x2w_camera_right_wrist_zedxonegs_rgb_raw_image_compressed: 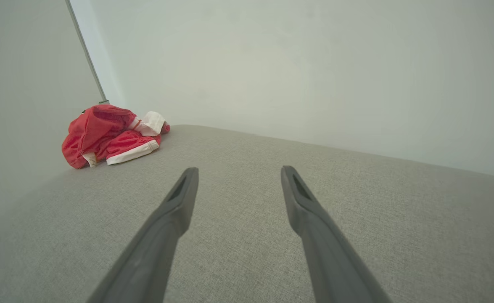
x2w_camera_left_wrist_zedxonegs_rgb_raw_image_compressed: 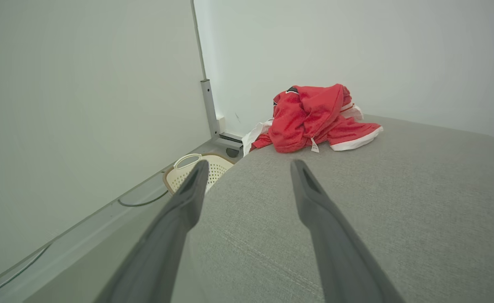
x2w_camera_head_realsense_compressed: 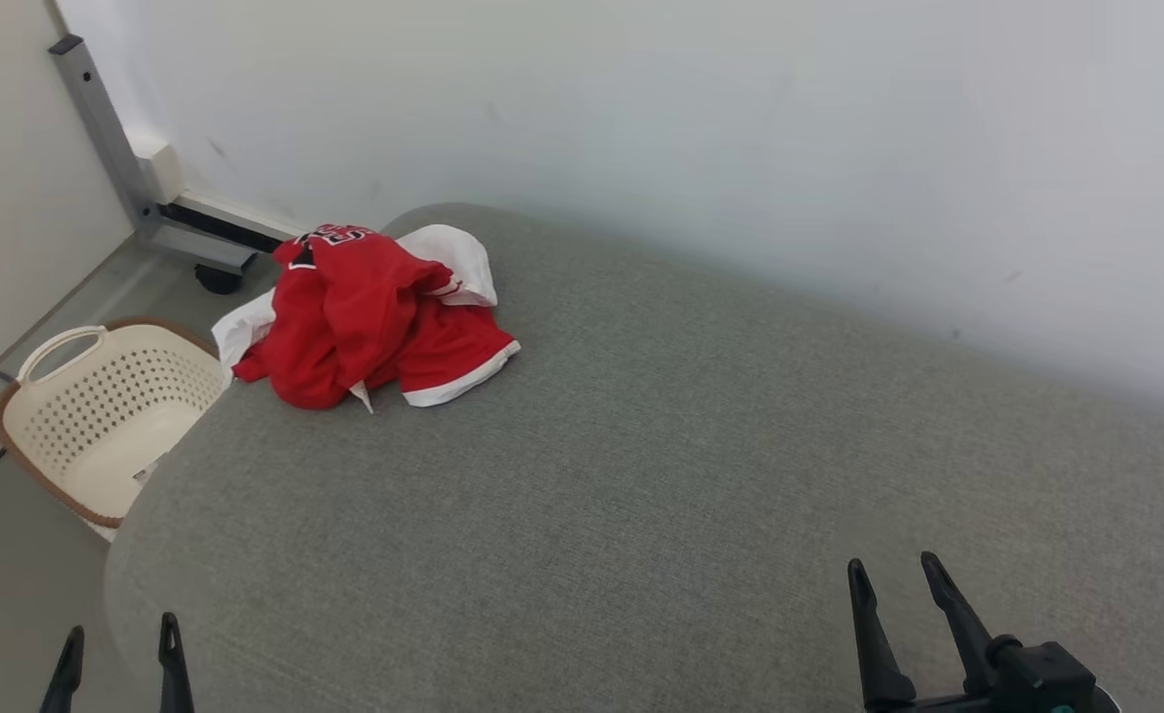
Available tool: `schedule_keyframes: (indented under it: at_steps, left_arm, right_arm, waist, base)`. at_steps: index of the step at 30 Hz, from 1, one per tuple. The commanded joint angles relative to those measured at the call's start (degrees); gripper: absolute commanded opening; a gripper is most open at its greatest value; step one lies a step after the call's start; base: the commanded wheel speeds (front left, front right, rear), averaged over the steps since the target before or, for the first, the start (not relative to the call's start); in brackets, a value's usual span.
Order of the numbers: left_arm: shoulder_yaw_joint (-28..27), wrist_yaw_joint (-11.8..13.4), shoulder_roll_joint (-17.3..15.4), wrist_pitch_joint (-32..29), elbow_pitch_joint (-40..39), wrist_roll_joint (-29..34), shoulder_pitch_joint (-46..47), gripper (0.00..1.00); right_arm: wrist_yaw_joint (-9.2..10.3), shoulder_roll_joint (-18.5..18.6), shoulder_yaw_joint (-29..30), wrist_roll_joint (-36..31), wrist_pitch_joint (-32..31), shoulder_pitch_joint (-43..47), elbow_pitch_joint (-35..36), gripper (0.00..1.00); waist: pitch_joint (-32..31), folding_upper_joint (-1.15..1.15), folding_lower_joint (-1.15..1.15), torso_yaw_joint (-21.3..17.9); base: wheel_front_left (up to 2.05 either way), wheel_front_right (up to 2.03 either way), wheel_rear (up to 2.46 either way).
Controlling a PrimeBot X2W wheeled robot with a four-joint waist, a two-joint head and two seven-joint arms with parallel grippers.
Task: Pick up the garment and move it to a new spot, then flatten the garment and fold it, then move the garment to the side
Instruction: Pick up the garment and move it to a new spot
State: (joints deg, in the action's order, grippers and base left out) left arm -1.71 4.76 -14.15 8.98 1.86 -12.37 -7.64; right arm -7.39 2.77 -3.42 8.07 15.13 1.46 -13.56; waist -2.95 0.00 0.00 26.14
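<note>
**Item: red garment, crumpled, not yet picked up**

**Garment** (x2w_camera_head_realsense_compressed: 364,317). Red mesh cloth with white trim and a small white label, heaped in a loose bundle on the grey fabric-covered table (x2w_camera_head_realsense_compressed: 641,475).
- Position: well ahead of the left pincer (x2w_camera_head_realsense_compressed: 121,642) and a little to its right. It is well ahead of the right pincer (x2w_camera_head_realsense_compressed: 891,566) and far to its left.
- It sits at the table's far corner, with one white flap hanging over the edge.
- Neither pincer touches it.

**Left pincer.** Fingers spread wide with nothing between them, at the table's near edge and pointing towards the bundle. This reads as a ready stance before a reach. It is the nearer of the two to the garment.

**Right pincer.** Also spread wide and empty, over bare table and well apart from the garment.

**Basket** (x2w_camera_head_realsense_compressed: 86,406). Cream, perforated, brown-rimmed. It stands on the floor ahead of the left pincer and to its left, just beside the corner where the flap overhangs.

**Status (judgement).** The first step has not begun. The broad bare stretch of table ahead of the right pincer looks like the natural new spot, with room to flatten and fold.

**Handling (judgement).**
- The cloth is limp and layered, so a pinch on the top fold may lift only part of it and leave the rest trailing.
- A careless tug could send the overhanging flap sliding off towards the basket.
</note>
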Motion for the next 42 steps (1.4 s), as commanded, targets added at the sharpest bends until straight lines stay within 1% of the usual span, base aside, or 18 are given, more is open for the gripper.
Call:
schedule_keyframes:
  at_steps: [1, 7, 13, 17, 20, 25, 26, 27, 28, 30, 32, 35, 39, 42]
  left_arm:
    - [-0.1, 0.3, 0.0, 0.2, -0.4, -0.2, -0.8, 1.00]
    - [-0.6, 1.2, 0.1, 0.4, -1.2, -0.6, -1.5, 1.00]
    - [-0.8, 1.6, 0.1, 0.2, -1.3, -1.1, -0.1, 1.00]
    - [-2.4, 2.3, 0.4, 0.3, -1.4, -2.9, 2.7, 1.00]
    - [-3.5, 1.8, -0.6, -0.1, -1.5, -4.1, 6.6, 1.00]
    - [-4.3, -0.2, -4.0, -3.8, 0.6, -6.7, 16.6, 1.00]
    - [-5.0, -1.0, -5.7, -5.5, 2.2, -7.4, 21.1, 1.00]
    - [-5.2, -1.2, -6.9, -6.3, 3.2, -7.4, 23.1, 1.00]
    - [-5.7, -1.8, -7.4, -6.8, 4.1, -8.4, 25.5, 1.00]
    - [-6.0, -2.3, -9.7, -8.5, 6.5, -8.6, 29.2, 1.00]
    - [-6.2, -2.8, -11.2, -10.1, 8.1, -9.3, 33.3, 1.00]
    - [-6.0, -3.8, -13.2, -12.3, 10.9, -9.9, 39.0, 1.00]
    - [-5.3, -5.2, -16.2, -15.6, 16.7, -10.2, 46.0, 1.00]
    - [-5.2, -5.8, -18.1, -17.8, 21.5, -10.6, 50.4, 1.00]
  right_arm:
    - [-0.19, 0.2, -0.1, 0.3, 0.0, -0.2, 0.0, 1.00]
    - [-0.19, 0.2, -0.5, -0.2, 0.0, -1.1, -0.8, 1.00]
    - [-0.19, 0.2, -0.2, -0.1, 0.1, -0.7, -0.9, 1.00]
    - [-0.19, 0.2, -0.9, -0.4, 0.0, -1.8, -0.2, 1.00]
    - [-0.19, 0.2, -1.7, -0.9, -0.2, -2.9, 0.5, 1.00]
    - [-0.19, 0.2, -3.5, -0.9, -0.2, -6.3, 1.2, 1.00]
    - [-0.20, 0.2, -4.6, -0.5, -0.1, -7.7, 1.5, 1.00]
    - [-0.19, 0.2, -5.3, -0.3, -0.1, -8.6, 1.6, 1.00]
    - [-0.20, 0.2, -5.8, 0.0, -0.1, -9.4, 1.8, 1.00]
    - [-0.19, 0.2, -7.0, 0.6, 0.0, -11.1, 1.9, 1.00]
    - [-0.19, 0.2, -7.8, 1.1, 0.1, -12.6, 2.0, 1.00]
    - [-0.19, 0.2, -8.2, 1.3, 0.0, -14.5, 2.0, 1.00]
    - [-0.19, 0.2, -8.2, 1.6, 0.1, -16.6, 2.7, 1.00]
    - [-0.19, 0.2, -8.1, 2.0, 0.1, -17.4, 3.4, 1.00]
  waist:
    - [-0.2, 0.00, 0.00, 1.8]
    - [-0.1, 0.00, 0.00, 1.8]
    - [-0.3, 0.00, 0.00, 1.5]
    - [1.3, 0.00, 0.00, -0.7]
    - [3.2, 0.00, 0.00, -3.0]
    - [7.1, 0.00, 0.00, -7.8]
    - [8.7, 0.00, 0.00, -10.0]
    - [9.5, 0.00, 0.00, -11.3]
    - [10.2, 0.00, 0.00, -12.4]
    - [11.8, 0.00, 0.00, -15.1]
    - [13.3, 0.00, 0.00, -17.6]
    - [15.4, 0.00, 0.00, -20.7]
    - [17.8, 0.00, 0.00, -24.4]
    - [19.4, 0.00, 0.00, -27.0]
  base:
    - [0.00, 0.00, 0.00]
    - [0.00, 0.00, 0.00]
    - [0.00, 0.00, 0.00]
    - [0.00, 0.00, 0.00]
    - [0.00, 0.00, 0.00]
    - [0.00, 0.00, 0.00]
    - [0.00, 0.00, 0.00]
    - [0.00, 0.00, 0.00]
    - [0.00, 0.00, 0.00]
    - [0.00, 0.00, 0.00]
    - [0.00, 0.00, 0.00]
    - [0.00, 0.00, 0.00]
    - [0.00, 0.00, 0.00]
    - [0.00, 0.00, 0.00]
